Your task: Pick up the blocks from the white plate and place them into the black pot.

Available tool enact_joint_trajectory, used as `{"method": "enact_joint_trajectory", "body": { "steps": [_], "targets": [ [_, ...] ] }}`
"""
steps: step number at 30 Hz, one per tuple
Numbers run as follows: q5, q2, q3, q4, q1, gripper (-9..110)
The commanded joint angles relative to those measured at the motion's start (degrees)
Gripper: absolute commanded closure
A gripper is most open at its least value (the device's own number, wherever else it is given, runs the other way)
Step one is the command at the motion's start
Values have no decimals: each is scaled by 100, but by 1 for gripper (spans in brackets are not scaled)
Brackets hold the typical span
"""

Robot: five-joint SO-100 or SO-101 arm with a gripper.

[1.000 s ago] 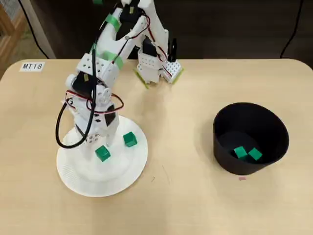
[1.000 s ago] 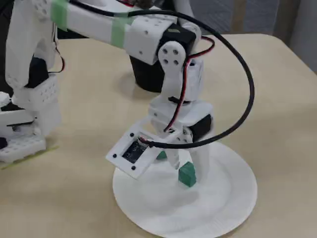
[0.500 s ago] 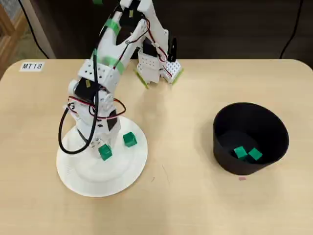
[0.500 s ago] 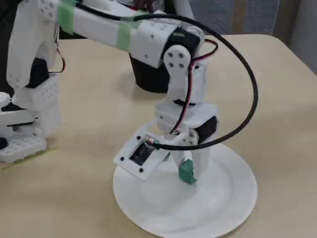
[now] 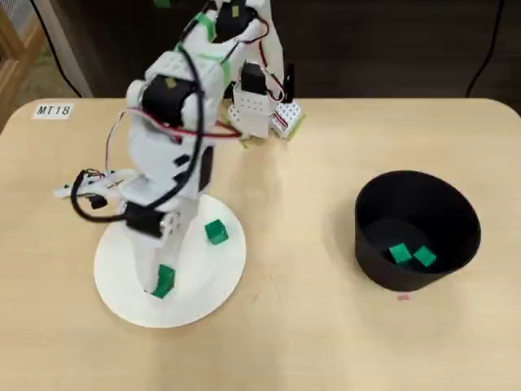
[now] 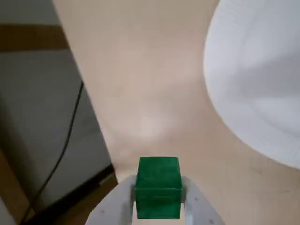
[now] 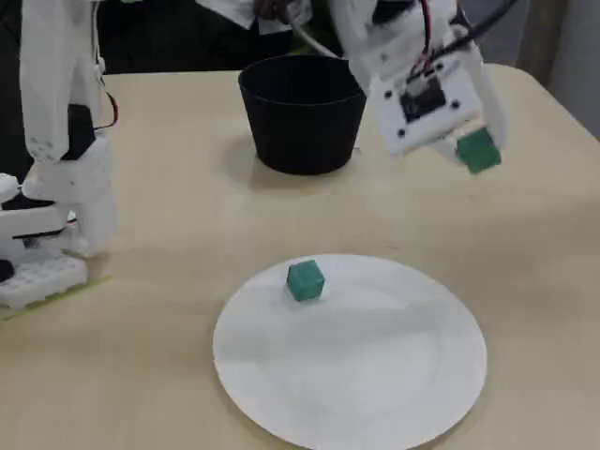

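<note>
- The pincer [image 6: 158, 206] is clamped on a green block [image 6: 158, 186], raised above the bench [image 7: 187, 216].
- One block [image 7: 306, 280] lies on the white plate [image 7: 375, 394].
- Two blocks [image 5: 411, 256] sit in the black pot [image 5: 417, 204].

Gripper [image 7: 478, 141] went from down on the white plate [image 7: 375, 394] to raised well above it, carrying one green block [image 7: 479, 150] clamped between its fingers. That block has left the plate surface. Arm has swung upward in the overhead view.
</note>
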Motion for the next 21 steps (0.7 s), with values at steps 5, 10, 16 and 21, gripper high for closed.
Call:
{"method": "enact_joint_trajectory", "body": {
  "steps": [5, 10, 16, 21],
  "targets": [
    [-158, 1345, -158, 308, -1670, 104],
    [-44, 2109, 826, 281, -3006, 104],
    [44, 2443, 2145, 70, -4359, 104],
    [299, 2874, 3445, -932, -4860, 104]
  ]
}}
